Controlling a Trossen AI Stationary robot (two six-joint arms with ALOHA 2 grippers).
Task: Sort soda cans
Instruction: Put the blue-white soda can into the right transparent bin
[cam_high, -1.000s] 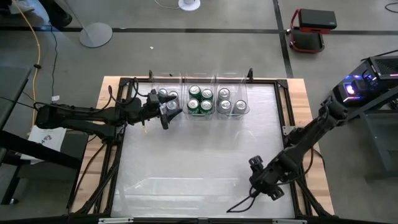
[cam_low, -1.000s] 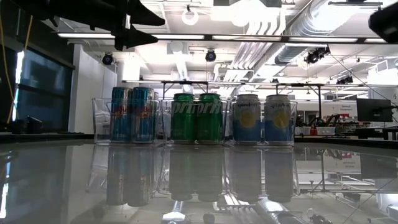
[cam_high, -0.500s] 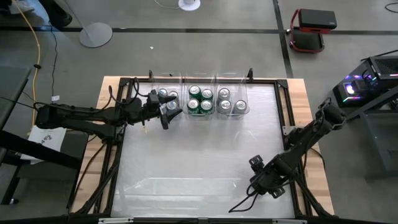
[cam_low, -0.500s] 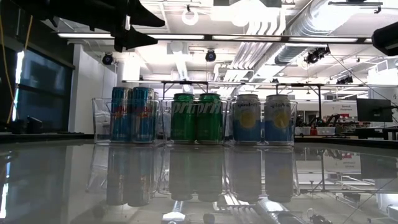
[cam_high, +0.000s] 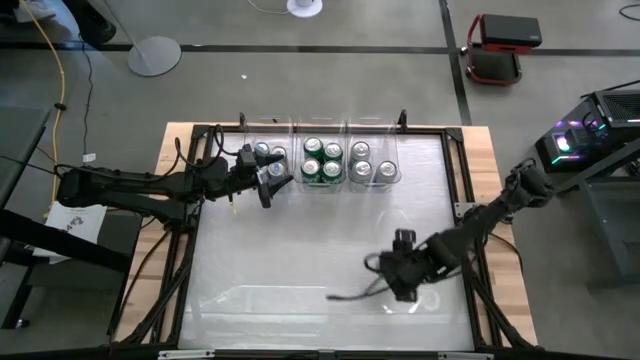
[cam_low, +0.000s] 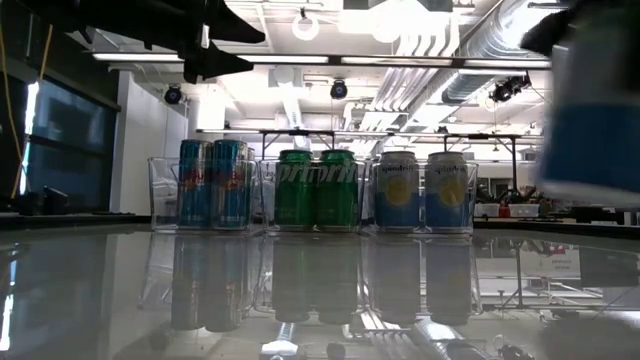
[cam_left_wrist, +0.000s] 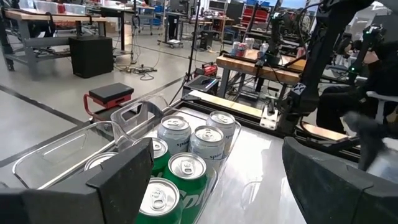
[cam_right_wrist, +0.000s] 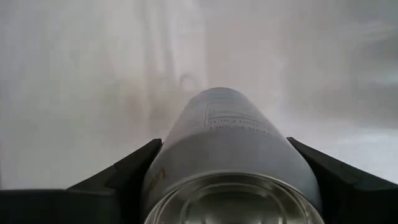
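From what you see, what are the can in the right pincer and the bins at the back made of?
The can in the right pincer looks like thin metal: its silvery rim and smooth grey wall shine softly. The bins appear to be clear rigid plastic: the cans and the table show straight through their glossy walls.

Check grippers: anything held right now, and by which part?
Right gripper holds a silver-grey can by its side wall, a finger on each side, near one end. Left gripper is open and empty beside the bins.
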